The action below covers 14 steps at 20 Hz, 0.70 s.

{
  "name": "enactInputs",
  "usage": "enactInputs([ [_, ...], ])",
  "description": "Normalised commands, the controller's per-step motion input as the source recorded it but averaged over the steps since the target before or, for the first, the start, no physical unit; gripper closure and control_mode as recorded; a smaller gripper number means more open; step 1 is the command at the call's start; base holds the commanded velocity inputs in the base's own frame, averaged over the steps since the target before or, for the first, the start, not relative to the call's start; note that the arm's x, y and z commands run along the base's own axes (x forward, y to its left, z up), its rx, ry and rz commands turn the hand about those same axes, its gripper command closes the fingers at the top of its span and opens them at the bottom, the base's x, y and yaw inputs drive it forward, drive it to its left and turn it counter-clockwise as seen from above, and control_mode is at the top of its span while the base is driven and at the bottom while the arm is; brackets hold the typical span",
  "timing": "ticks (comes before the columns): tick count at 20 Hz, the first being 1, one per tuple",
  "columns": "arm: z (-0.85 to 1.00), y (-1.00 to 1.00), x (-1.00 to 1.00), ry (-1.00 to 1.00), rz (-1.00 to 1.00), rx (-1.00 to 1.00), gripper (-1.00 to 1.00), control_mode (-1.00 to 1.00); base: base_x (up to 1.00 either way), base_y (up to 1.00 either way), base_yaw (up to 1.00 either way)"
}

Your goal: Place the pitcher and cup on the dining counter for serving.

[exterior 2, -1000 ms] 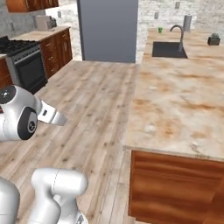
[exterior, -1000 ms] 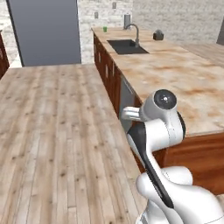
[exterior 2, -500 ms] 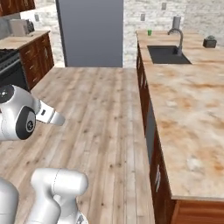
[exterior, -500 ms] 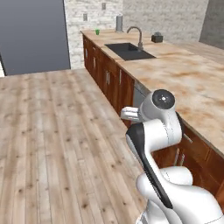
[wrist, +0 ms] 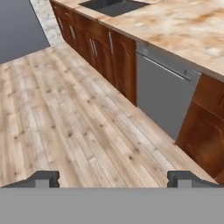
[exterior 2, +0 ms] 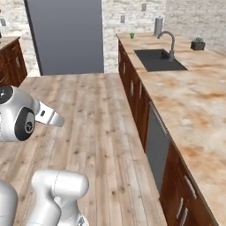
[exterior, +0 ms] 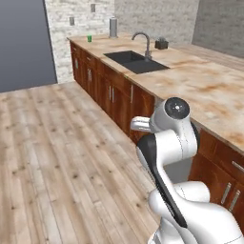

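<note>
Hand view looks down past the end effector (wrist: 113,179), whose two dark fingertips (wrist: 43,178) stand far apart at the bottom with nothing between them; it holds nothing and hangs over bare wood plank floor (wrist: 65,118). Open floor runs wide to the left and ahead, up to a large grey panel (exterior 2: 66,37) on the far wall. To the right the room is bounded by a long run of brown wood cabinets (wrist: 109,54) with a grey dishwasher front (wrist: 164,94) set into them, its handle a thin bar just under the table edge.

Left base view shows the marble-patterned table (exterior: 200,83) over those cabinets, its near edge running straight from the far wall toward the robot. A dark sink (exterior: 136,62) with a curved faucet (exterior: 142,42) is sunk into it. The cup (exterior: 89,38), small and bright green, stands upright near the far end of this table, close to the stone wall; in the right base view it sits at (exterior 2: 131,35). A tall grey cylinder (exterior: 113,27) stands upright to the right of it, well apart, and a small dark potted thing (exterior: 162,44) sits beyond the faucet.

No writing or label is readable on anything
</note>
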Motion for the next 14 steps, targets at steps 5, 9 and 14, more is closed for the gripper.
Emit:
enactInputs([
  [5, 0.0, 0.0, 0.0, 0.0, 0.0, 0.0, -1.0, 1.0, 1.0, 0.71, -0.35],
  [9, 0.0, 0.0, 0.0, 0.0, 0.0, 0.0, -1.0, 1.0, 1.0, 0.79, -0.37],
  [14, 0.0, 0.0, 0.0, 0.0, 0.0, 0.0, -1.0, 1.0, 1.0, 0.96, -0.37],
])
